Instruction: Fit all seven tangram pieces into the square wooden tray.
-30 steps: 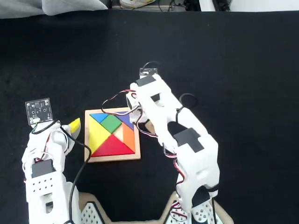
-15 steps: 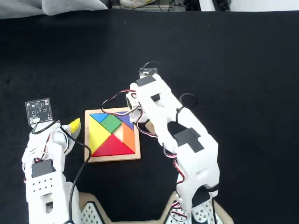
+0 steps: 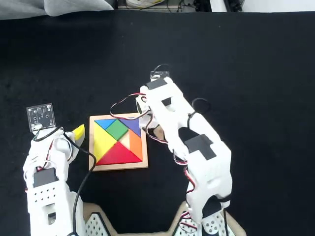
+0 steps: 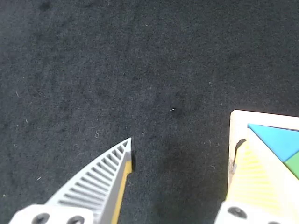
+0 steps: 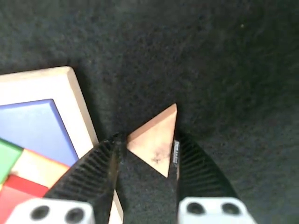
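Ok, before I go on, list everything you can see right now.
wooden tray: one, pale wood, on the cloth between the two arms
pieces in tray: six, light blue, green, dark blue, yellow, red, orange
bare patch: one, pale, in the tray beside the orange piece
pale triangle: one, wood-coloured, outside the tray by its dark blue corner
cloth: one, black, covers the table
grey fabric: one, far table edge
left gripper: open, at the tray's yellow side
right gripper: shut on the pale triangle
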{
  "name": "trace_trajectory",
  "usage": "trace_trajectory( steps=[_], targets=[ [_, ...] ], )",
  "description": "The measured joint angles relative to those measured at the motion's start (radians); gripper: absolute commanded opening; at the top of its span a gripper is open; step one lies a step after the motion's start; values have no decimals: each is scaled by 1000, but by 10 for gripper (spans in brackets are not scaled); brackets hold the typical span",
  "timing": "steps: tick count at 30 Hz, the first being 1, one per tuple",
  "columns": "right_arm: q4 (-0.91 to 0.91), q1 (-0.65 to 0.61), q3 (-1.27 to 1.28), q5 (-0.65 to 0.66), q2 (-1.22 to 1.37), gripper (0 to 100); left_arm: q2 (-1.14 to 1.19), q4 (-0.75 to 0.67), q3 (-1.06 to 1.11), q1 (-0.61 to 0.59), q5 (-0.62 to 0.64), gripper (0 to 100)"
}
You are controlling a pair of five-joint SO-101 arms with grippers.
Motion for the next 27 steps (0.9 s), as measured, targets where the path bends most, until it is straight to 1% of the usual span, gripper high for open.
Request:
trace_trajectory(
  steps=[7, 10, 12, 17, 24, 27],
  targets=[
    [38, 0, 29, 3, -198, 99, 0, 0, 0, 0, 0, 342],
    [43, -11, 71, 52, -276, 99, 0, 0, 0, 0, 0, 342],
    [44, -46, 84, 87, -301, 99, 0, 0, 0, 0, 0, 342],
    [43, -169, 97, 112, -305, 99, 0, 0, 0, 0, 0, 342],
    [-74, -247, 97, 112, -236, 100, 0, 0, 0, 0, 0, 342],
    [-94, -290, 97, 112, -213, 100, 0, 0, 0, 0, 0, 342]
  ],
)
